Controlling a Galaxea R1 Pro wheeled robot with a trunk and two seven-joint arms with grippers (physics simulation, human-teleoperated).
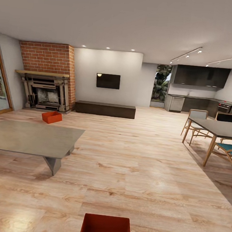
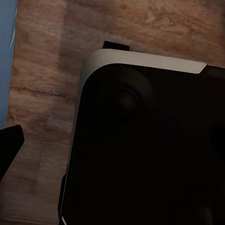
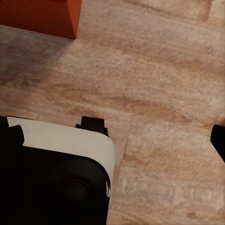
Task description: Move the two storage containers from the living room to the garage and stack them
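Both storage containers sit on the light wood-plank floor (image 1: 136,167) of the living room. The near storage container (image 1: 105,229) lies right in front of the robot, open side up, well on the viewer's side of the low grey table (image 1: 32,138). The far storage container (image 1: 52,117) rests beyond that table, just in front of the red brick fireplace (image 1: 47,75). In the right wrist view a corner of an orange bin wall (image 3: 40,16) shows above bare planks.

Neither hand holds a bin. A dark finger edge (image 2: 9,147) shows in the left wrist view and another (image 3: 218,140) in the right wrist view, but whether the hands are spread or closed I cannot tell.

The likely risks: the bin walls are smooth and flare upward, so a pinch on one rim could slip or tip the bin. Reaching the far bin means skirting the grey table, and a careless turn of the base could clip its corner.

Beyond the table stand a dark low bench (image 1: 105,109) under a wall-mounted screen (image 1: 108,81); a dining table (image 1: 219,129) with chairs and a dark kitchen lie off to the table's far side.
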